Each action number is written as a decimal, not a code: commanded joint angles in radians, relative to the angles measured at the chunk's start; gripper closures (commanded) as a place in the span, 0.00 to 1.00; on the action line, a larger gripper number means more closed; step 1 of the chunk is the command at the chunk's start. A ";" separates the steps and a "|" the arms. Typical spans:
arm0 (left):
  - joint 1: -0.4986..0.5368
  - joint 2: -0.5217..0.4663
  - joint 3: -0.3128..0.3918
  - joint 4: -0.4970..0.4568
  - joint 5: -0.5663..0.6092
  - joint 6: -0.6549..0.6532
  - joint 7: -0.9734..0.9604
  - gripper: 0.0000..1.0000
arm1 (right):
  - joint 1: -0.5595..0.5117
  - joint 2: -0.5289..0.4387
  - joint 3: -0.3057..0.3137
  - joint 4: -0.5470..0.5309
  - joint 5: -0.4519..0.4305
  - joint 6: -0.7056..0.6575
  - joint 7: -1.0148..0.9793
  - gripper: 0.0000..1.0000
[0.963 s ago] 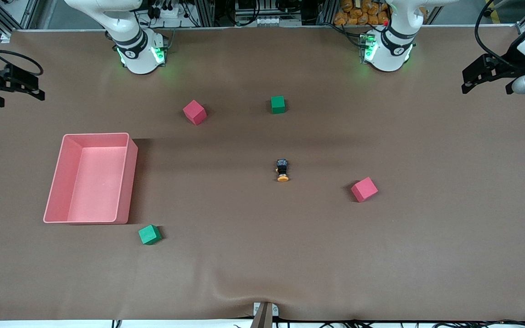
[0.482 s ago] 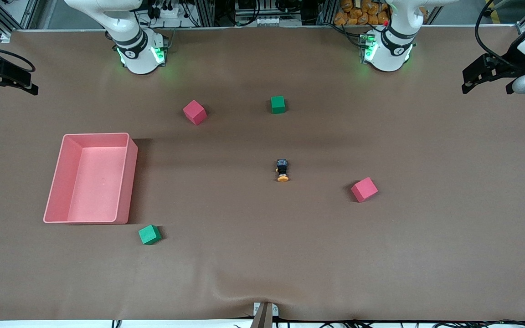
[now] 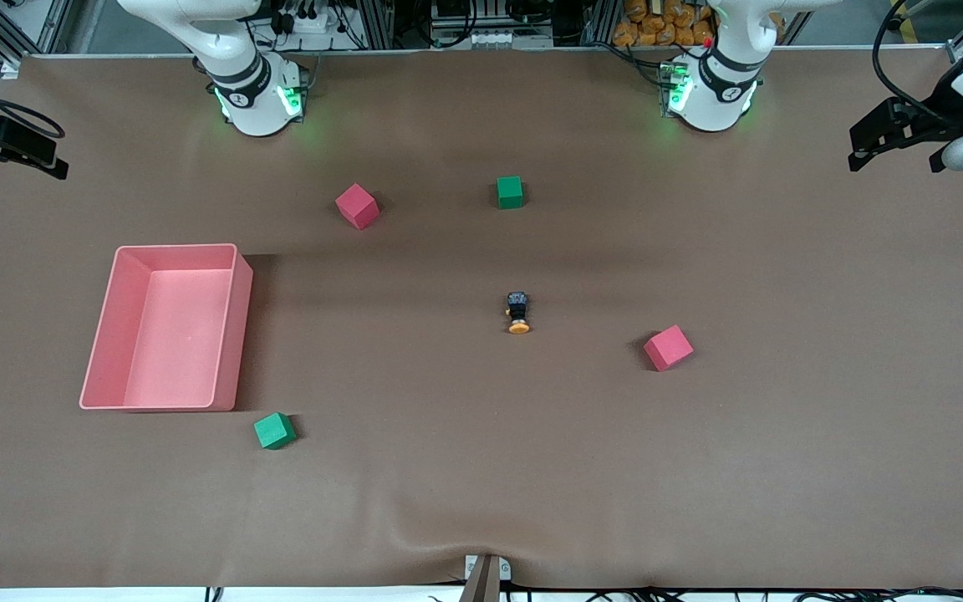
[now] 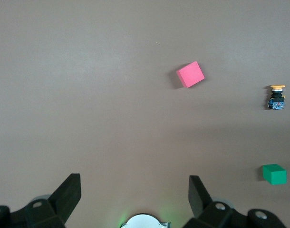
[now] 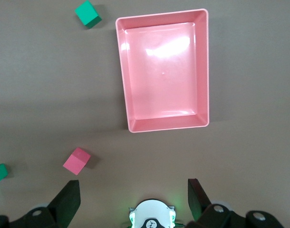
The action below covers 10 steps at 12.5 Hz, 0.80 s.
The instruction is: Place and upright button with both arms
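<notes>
The brown table [image 3: 699,468] is carrying everything, and both arms are hanging high at its two ends. The pink tray [image 3: 235,326] is sitting empty toward the right arm's end. Over that end, the right gripper [image 3: 5,150] is now hovering a little higher up and farther out than a second ago; its fingers [image 5: 69,199] are standing wide apart with nothing between them. The left gripper [image 3: 895,134], over the left arm's end, is barely shifting, and it too is spread apart and empty [image 4: 134,197].

Four foam cubes are lying about: a red cube [image 3: 667,348], another red cube [image 3: 357,206], a green cube [image 3: 510,191] and a second green cube [image 3: 273,431].

The button [image 3: 518,312] is lying on its side mid-table, unmoved, orange cap toward the front camera, well apart from both grippers. Judging from this, neither arm is approaching yet, so placing and uprighting are not yet begun.
</notes>
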 commanded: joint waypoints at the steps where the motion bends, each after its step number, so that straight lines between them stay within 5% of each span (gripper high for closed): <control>1: 0.008 -0.003 -0.003 0.020 0.001 -0.017 0.014 0.00 | 0.014 0.009 -0.006 0.035 -0.044 0.012 0.018 0.00; 10: 0.008 0.004 -0.003 0.040 0.002 -0.017 0.011 0.00 | 0.011 0.008 -0.005 0.043 -0.051 0.069 0.024 0.00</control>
